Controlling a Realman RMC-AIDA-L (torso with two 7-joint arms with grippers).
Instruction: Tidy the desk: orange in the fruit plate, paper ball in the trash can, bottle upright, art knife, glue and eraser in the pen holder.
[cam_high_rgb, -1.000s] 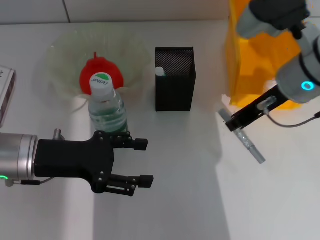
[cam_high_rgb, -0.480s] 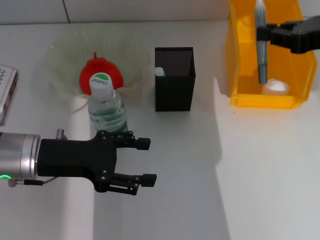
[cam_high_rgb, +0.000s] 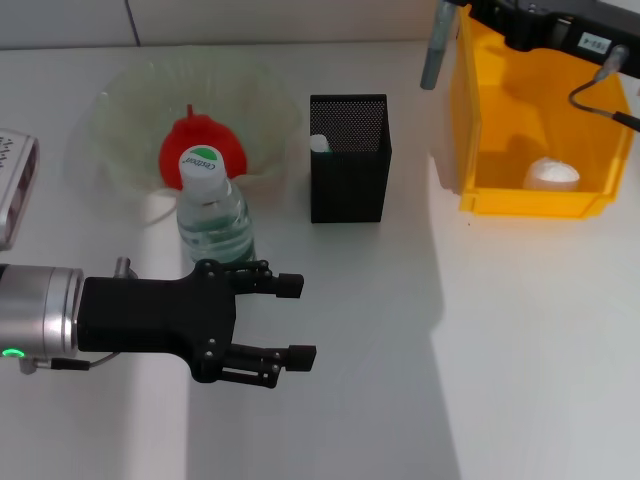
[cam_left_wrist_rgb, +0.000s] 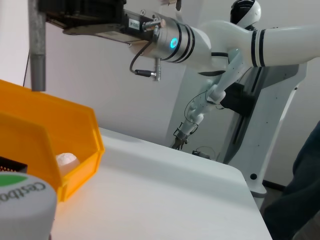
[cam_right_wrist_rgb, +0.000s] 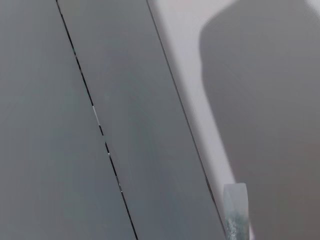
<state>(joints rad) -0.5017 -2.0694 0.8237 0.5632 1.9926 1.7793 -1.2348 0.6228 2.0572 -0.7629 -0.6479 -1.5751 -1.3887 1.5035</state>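
Note:
My right gripper (cam_high_rgb: 455, 8) is at the back of the table, shut on the grey art knife (cam_high_rgb: 432, 55), which hangs upright between the black mesh pen holder (cam_high_rgb: 349, 190) and the yellow trash can (cam_high_rgb: 520, 203). The knife (cam_left_wrist_rgb: 36, 47) also shows in the left wrist view, and its tip (cam_right_wrist_rgb: 235, 210) in the right wrist view. A paper ball (cam_high_rgb: 551, 174) lies in the trash can. The bottle (cam_high_rgb: 212, 215) stands upright in front of the fruit plate (cam_high_rgb: 115, 110), which holds a red fruit (cam_high_rgb: 190, 140). My left gripper (cam_high_rgb: 294, 320) hovers open near the bottle, holding nothing.
Something white (cam_high_rgb: 319, 143) pokes up inside the pen holder. A white device (cam_high_rgb: 15, 185) lies at the left edge. The white table (cam_high_rgb: 420, 380) stretches bare in front and to the right. Another robot (cam_left_wrist_rgb: 240, 55) stands beyond the table.
My right gripper has lifted the art knife off the table, carried it over the trash can, then moved it left toward the pen holder. The left gripper has barely moved.

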